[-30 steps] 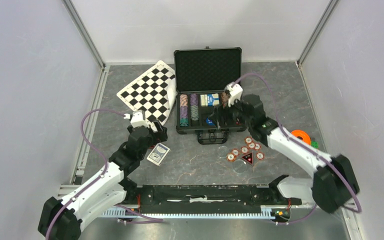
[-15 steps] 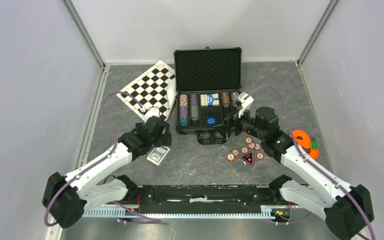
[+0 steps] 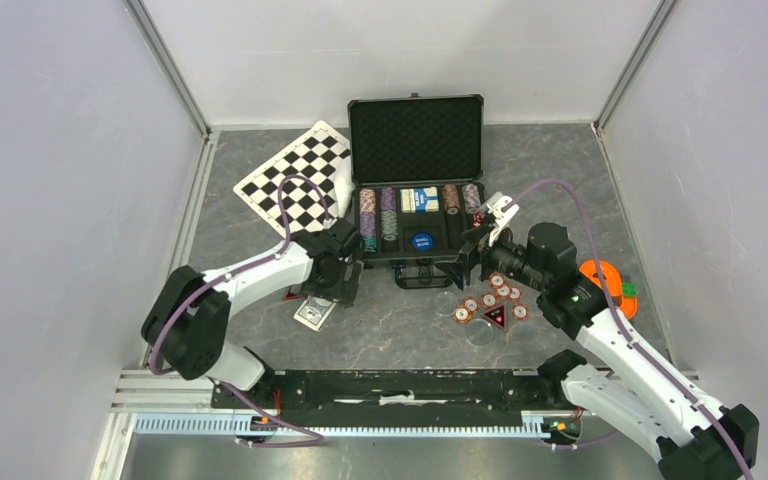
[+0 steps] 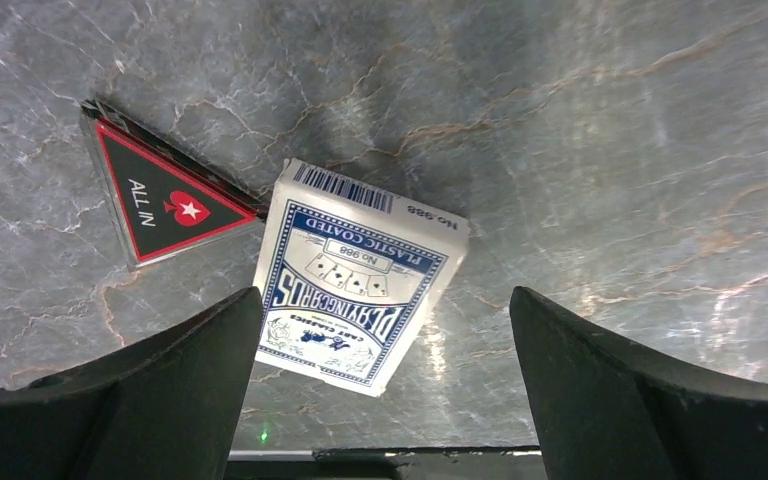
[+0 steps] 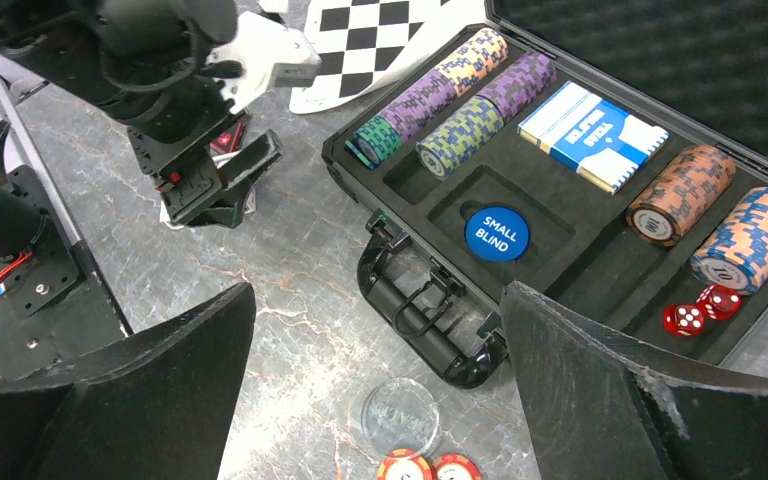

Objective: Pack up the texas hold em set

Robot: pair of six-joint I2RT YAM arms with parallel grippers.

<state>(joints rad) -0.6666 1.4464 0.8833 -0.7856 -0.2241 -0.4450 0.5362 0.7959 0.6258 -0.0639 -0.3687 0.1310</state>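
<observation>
The black case (image 3: 415, 140) lay open at the far middle of the table (image 3: 560, 180), with its lid standing up. Inside it sat rows of striped chips (image 5: 440, 85), a blue box of cards (image 5: 592, 135), a blue round button (image 5: 496, 233) that said SMALL BLIND, and two red dice (image 5: 700, 310) in the corner. The left gripper (image 4: 385, 294) hung over another card deck (image 4: 360, 275) that lay flat on the table. Its fingers were spread wide and held nothing. A black triangle (image 4: 165, 205) that said ALL IN lay just beside that deck. The right gripper (image 5: 376, 290) was near the case's handle (image 5: 425, 310), wide open too, and held nothing. Some loose chips (image 3: 490, 298) lay on the table near it. A checkered board (image 3: 295, 185) lay to the left of the case.
</observation>
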